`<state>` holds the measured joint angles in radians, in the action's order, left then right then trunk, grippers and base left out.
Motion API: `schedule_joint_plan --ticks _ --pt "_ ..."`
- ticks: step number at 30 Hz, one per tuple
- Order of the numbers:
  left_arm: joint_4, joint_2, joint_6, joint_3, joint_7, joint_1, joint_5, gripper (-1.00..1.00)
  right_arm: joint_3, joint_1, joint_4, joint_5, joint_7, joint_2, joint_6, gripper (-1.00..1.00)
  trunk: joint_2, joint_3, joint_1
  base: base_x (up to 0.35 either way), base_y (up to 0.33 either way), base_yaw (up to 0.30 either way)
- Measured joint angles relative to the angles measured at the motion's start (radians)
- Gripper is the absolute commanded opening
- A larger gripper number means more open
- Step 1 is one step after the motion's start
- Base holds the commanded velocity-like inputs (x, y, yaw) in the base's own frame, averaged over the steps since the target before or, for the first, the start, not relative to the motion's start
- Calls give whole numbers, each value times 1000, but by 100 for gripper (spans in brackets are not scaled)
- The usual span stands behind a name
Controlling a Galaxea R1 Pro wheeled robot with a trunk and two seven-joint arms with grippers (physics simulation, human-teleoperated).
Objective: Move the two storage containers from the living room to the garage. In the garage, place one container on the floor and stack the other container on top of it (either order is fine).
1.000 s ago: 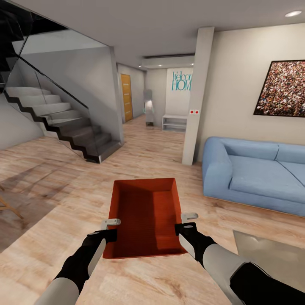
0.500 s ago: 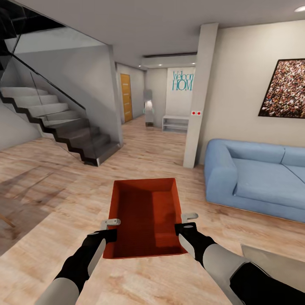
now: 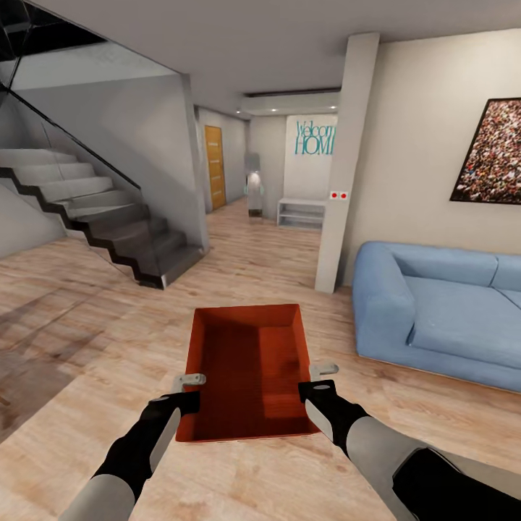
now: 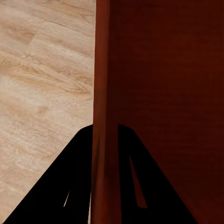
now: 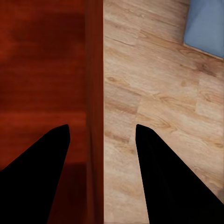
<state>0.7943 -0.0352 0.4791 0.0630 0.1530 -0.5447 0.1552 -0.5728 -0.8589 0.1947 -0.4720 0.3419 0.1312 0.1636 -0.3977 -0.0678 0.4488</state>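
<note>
I hold one orange-red open-top storage container (image 3: 250, 369) level in front of me, above the living room's light wood planks (image 3: 87, 325). My left gripper (image 3: 188, 387) is shut on the container's left wall, and its dark fingers pinch the thin wall (image 4: 105, 128). My right gripper (image 3: 322, 378) sits at the right wall. Its fingers stand well apart on either side of that wall (image 5: 102, 128) without touching it. The container's smooth inside (image 5: 42, 70) is empty. The garage is out of view.
A blue sofa (image 3: 441, 311) stands at the right below a framed picture (image 3: 492, 152). A pale pillar (image 3: 344, 159) rises ahead on the right and a dark staircase (image 3: 108, 217) climbs at the left. Between them a hallway leads to an orange door (image 3: 214, 166) and a white shelf (image 3: 300, 211).
The camera has moved forward: the pillar, sofa and picture slid right, and the glass table slid toward the picture's lower right. The container and both grippers keep the same pose.
</note>
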Motion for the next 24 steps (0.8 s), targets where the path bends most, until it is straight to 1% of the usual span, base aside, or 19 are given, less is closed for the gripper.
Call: schedule_joint_plan --ticks 24 --pt "0 0 0 0 -1 0 -1 -100 1 0 0 1 0 0 0 -100 0 0 0 322 0 0"
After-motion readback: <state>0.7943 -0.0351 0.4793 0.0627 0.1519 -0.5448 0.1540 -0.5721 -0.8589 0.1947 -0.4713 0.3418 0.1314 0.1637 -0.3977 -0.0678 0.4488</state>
